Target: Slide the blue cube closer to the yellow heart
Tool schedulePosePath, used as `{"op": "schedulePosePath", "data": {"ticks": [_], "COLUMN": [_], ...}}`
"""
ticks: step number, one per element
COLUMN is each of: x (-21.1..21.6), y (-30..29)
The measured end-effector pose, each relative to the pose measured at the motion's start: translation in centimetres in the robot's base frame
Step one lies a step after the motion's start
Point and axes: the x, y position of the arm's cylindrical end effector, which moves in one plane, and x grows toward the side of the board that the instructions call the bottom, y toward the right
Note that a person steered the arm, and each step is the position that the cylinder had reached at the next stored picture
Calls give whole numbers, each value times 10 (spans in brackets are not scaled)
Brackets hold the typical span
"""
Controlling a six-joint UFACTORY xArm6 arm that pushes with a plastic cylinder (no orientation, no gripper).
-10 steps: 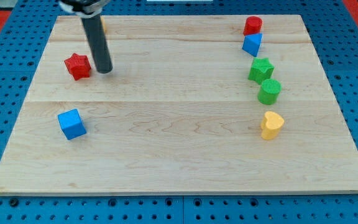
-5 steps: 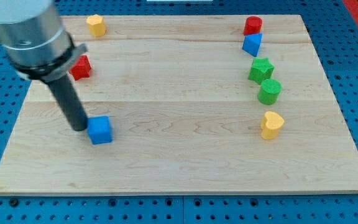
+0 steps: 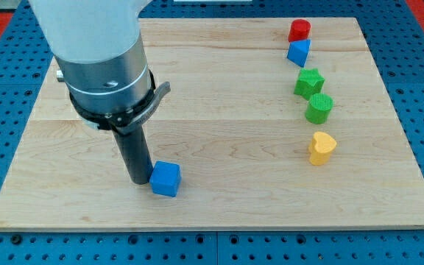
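We were in a robotics lab: a wooden bench (image 3: 219, 88) sat on a blue perforated mounting base (image 3: 418, 44), scattered with small coloured test blocks.

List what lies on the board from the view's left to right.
My tip, touching the blue cube → far right column: red cylinder and blue triangle, green star, green cylinder, yellow heart.

Red cylinder (image 3: 299, 30), blue triangle (image 3: 298, 52), green star (image 3: 309, 82), green cylinder (image 3: 319, 108).
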Motion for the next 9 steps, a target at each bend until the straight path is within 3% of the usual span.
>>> {"op": "schedulePosePath", "data": {"ticks": [1,3,5,9], "x": [8,-7,-50,-23], "y": [18,108,116,142]}}
